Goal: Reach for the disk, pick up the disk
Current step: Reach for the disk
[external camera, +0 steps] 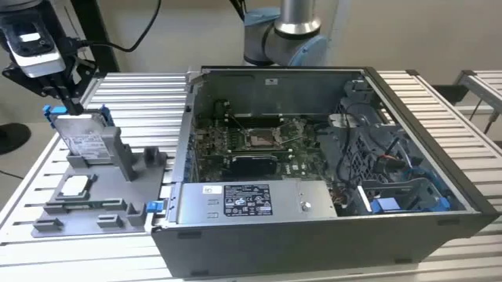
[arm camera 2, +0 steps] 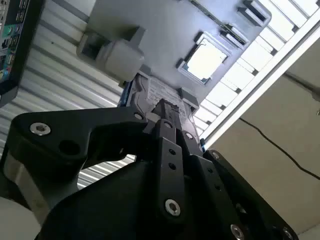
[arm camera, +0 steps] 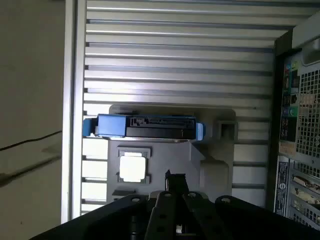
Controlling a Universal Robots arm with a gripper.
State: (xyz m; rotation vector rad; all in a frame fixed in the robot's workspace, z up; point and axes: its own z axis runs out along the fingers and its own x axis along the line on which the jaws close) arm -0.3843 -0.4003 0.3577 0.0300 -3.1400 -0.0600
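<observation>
Starting at the exterior view's left: the gripper [external camera: 70,104] hangs straight down over the disk [external camera: 84,141], tip right by the disk's top edge, near one corner of the blue bracket [external camera: 49,110]. The jaws are clenched, but I honestly can't tell whether they touch the disk at all.

The disk stands on edge in a slot of a grey holder [external camera: 129,176] on the slatted desk [external camera: 141,94], label facing out. I reckon that's the whole point of the holder. Propped upright, the thin top edge sticks up free, so a top-down pinch can get at both faces, which wouldn't work with the disk lying flat. In the first wrist view the disk [arm camera: 150,125] is seen edge-on with blue at both ends, seated in the holder. So to me it looks not lifted yet.

Just in front of the disk, the small silver chip [external camera: 74,185] lies flat in its own recess of the same holder, apart from the disk.

Moving right, the open computer case [external camera: 314,247] sits mid-desk, side off so the insides are reachable from above. A long grey box [external camera: 314,200] runs along its near edge. The arm's base [external camera: 286,29] rises behind the case.
</observation>
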